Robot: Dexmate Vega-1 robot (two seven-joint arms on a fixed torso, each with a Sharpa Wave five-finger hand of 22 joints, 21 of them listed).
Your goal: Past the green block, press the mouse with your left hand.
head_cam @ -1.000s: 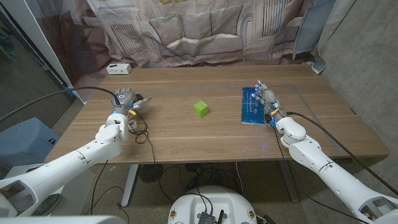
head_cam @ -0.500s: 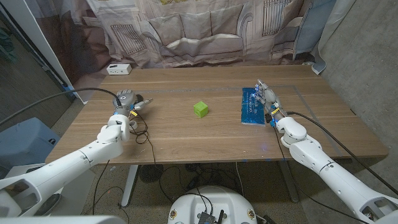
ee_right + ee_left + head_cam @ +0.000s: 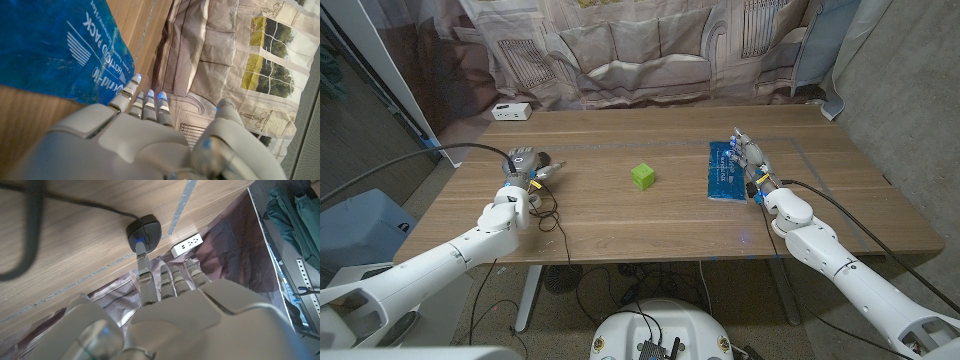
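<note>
Mouse: on the bench, well to the left of the green block; left hand over it, fingers extended, grasping nothing, 1 fingertip at its button; push straight down, gently; avoid shoving it along.

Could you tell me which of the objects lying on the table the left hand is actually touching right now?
The black mouse: a fingertip of the left hand presses on it. The green block and the blue gel pack lie farther toward the robot's right.
</note>
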